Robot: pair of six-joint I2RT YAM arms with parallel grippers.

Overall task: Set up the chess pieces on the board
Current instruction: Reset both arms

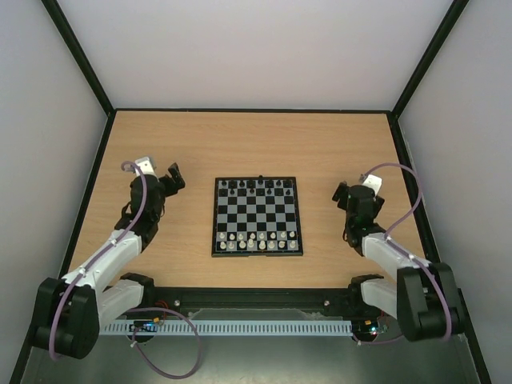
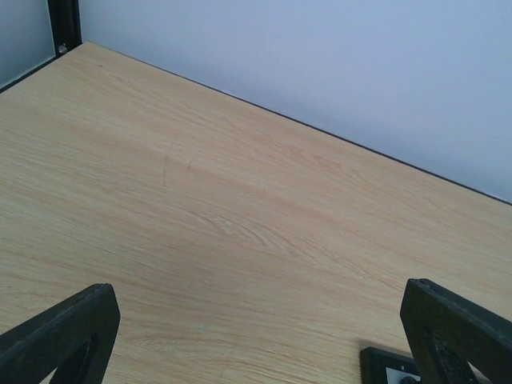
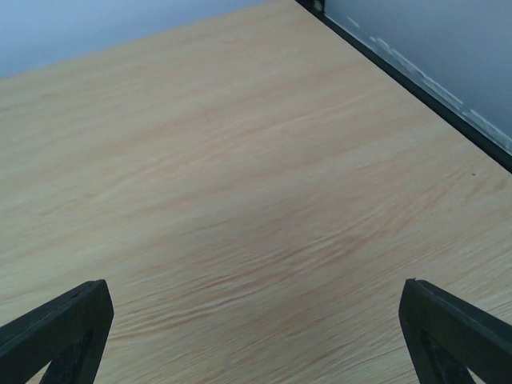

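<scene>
The board [image 1: 257,216] lies in the middle of the table in the top view. Black chess pieces [image 1: 256,186] stand along its two far rows and cream-white chess pieces [image 1: 256,240] along its two near rows. My left gripper [image 1: 174,178] is open and empty, left of the board. Its fingers [image 2: 68,332] frame bare wood, and the board's corner [image 2: 384,366] shows at the bottom right of the left wrist view. My right gripper [image 1: 342,194] is open and empty, right of the board. Its fingers [image 3: 64,328] frame only bare wood.
The wooden table [image 1: 256,144] is enclosed by white walls with black frame edges at the left [image 1: 88,192], back and right [image 1: 416,184]. A black rail [image 1: 248,300] with a cable duct runs along the near edge between the arm bases.
</scene>
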